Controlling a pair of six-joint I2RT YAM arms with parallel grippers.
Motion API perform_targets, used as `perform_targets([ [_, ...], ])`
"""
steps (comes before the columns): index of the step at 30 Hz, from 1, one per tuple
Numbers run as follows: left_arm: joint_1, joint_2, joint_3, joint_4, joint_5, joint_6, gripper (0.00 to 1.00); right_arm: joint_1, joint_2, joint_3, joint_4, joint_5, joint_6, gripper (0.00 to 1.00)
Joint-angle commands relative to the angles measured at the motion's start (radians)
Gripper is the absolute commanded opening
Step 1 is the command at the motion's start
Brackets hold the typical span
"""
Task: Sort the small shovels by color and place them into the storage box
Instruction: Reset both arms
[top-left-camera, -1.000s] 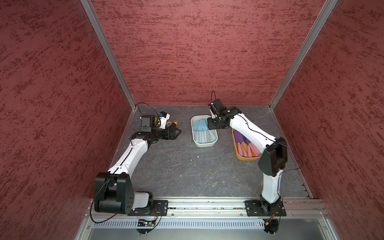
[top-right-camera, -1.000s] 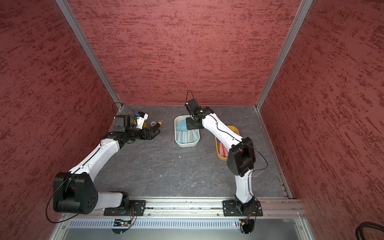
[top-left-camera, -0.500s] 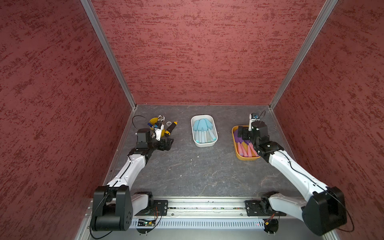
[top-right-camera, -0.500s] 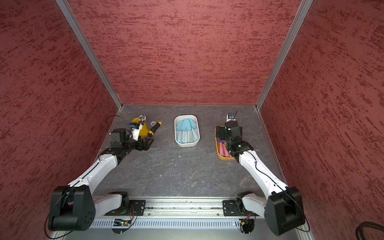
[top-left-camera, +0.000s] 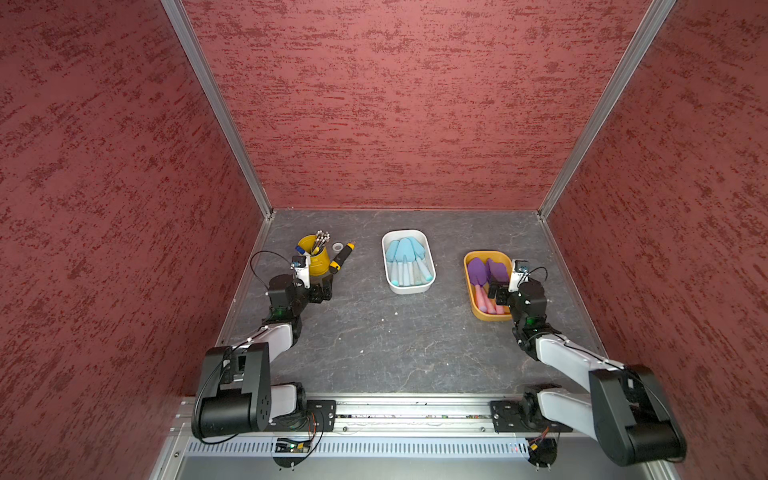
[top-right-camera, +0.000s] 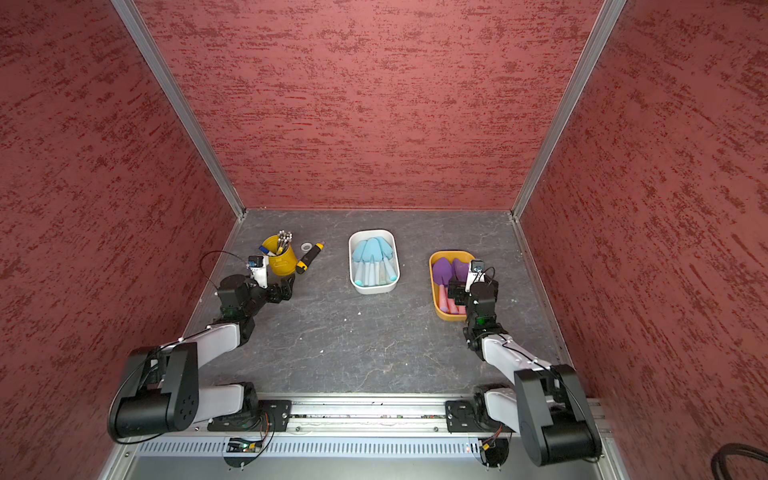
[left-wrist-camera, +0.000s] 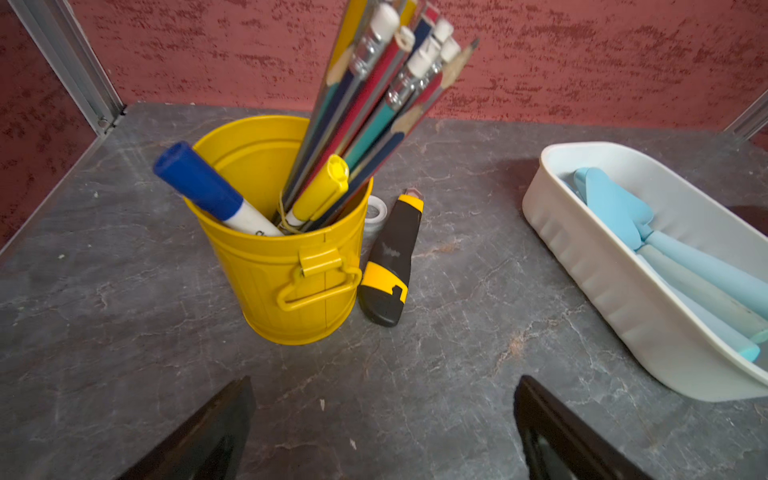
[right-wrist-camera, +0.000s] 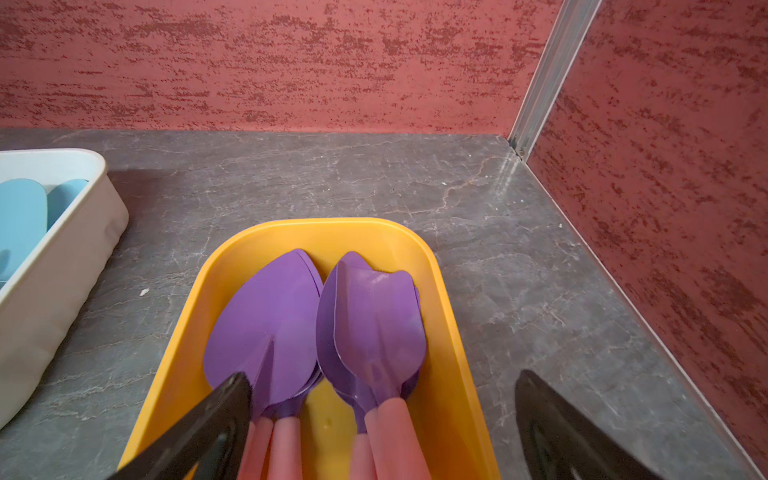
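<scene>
You are seeing the left hand (top-left-camera: 323, 291) gaping empty beside the yellow bucket (top-left-camera: 318, 266) mid-left, the right hand (top-left-camera: 498, 291) gaping empty, hovering over purple shovels (top-left-camera: 477, 268) mid-right.

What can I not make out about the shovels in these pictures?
- Purple shovels: exact count; blades stacked, handles cut off by the right wrist view's edge.
- Blue shovels: exact count; overlapping, too small in both top views, cropped in the left wrist view.
</scene>
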Motion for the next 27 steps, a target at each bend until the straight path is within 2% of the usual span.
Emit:
perform_targets([
  [1, -0.003, 0.019, -0.037, 0.23, -0.038, -0.052, 1.0, -0.017, 0.059, -0.001, 0.207, -0.064, -0.02, 0.99],
  [5, -0.062, 0.159, -0.142, 0.561, -0.103, -0.015, 1.0, -0.027, 0.168, 0.022, 0.305, -0.096, -0.029, 0.99],
  [7, -0.092, 0.258, -0.148, 0.692, -0.198, -0.013, 1.0, -0.027, 0.234, 0.037, 0.33, -0.115, -0.037, 0.99],
  [9, -0.121, 0.191, -0.098, 0.492, -0.269, -0.004, 1.0, -0.028, 0.312, 0.03, 0.405, -0.114, -0.039, 0.99],
  [11, -0.13, 0.229, -0.03, 0.428, -0.387, -0.035, 1.0, -0.029, 0.308, 0.026, 0.407, -0.12, -0.038, 0.99],
  [12, -0.125, 0.22, 0.015, 0.321, -0.425, -0.058, 1.0, -0.03, 0.31, 0.025, 0.41, -0.138, -0.046, 0.99],
  [13, -0.097, 0.212, 0.015, 0.314, -0.365, -0.074, 1.0, -0.03, 0.317, 0.025, 0.423, -0.145, -0.05, 0.99],
  [14, -0.096, 0.224, 0.01, 0.342, -0.358, -0.069, 1.0, -0.029, 0.312, 0.027, 0.412, -0.148, -0.051, 0.99],
  [21, -0.098, 0.215, 0.014, 0.317, -0.363, -0.07, 1.0, -0.055, 0.314, 0.067, 0.336, -0.202, -0.039, 0.99],
  [27, -0.097, 0.219, 0.014, 0.322, -0.362, -0.07, 1.0, -0.064, 0.314, 0.092, 0.293, -0.148, 0.001, 0.99],
])
